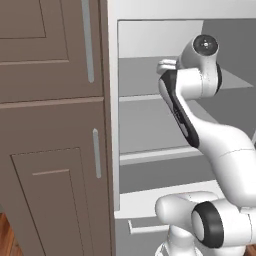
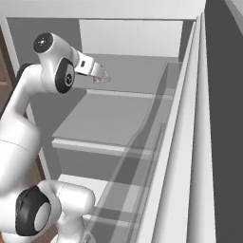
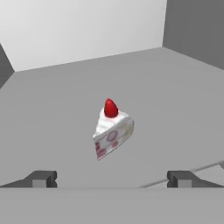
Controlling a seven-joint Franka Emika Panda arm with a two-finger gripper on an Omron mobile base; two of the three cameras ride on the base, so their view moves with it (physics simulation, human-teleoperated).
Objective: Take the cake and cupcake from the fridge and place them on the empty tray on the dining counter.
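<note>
Where the left base view looks past the arm, the fridge (image 1: 150,130) stands open beside brown wood cabinets (image 1: 50,125), its pale grey shelves (image 1: 150,155) stacked one above another. The white arm reaches in over the upper shelf; its wrist blocks the hand, so the fingers cannot be judged from this side.

From the right base view, the arm bends in from the left and the gripper (image 2: 101,76) hangs above an upper fridge shelf (image 2: 109,118), pointing toward the back wall. A small pale shape with a touch of red shows just at the fingertips — too small to make out clearly. The open fridge door (image 2: 190,142), with its see-through bins, runs along the right side.

Seen from the hand view, the cake (image 3: 112,129) — a white wedge with pink spots on its cut side and a red strawberry on top — sits on the grey shelf floor, ahead of the gripper and roughly centred between its tips. The two dark fingertips (image 3: 41,178) stand spread wide, well apart from each other, with nothing between them and no contact with the cake. Behind the cake the shelf runs to the fridge's pale back wall.
</note>
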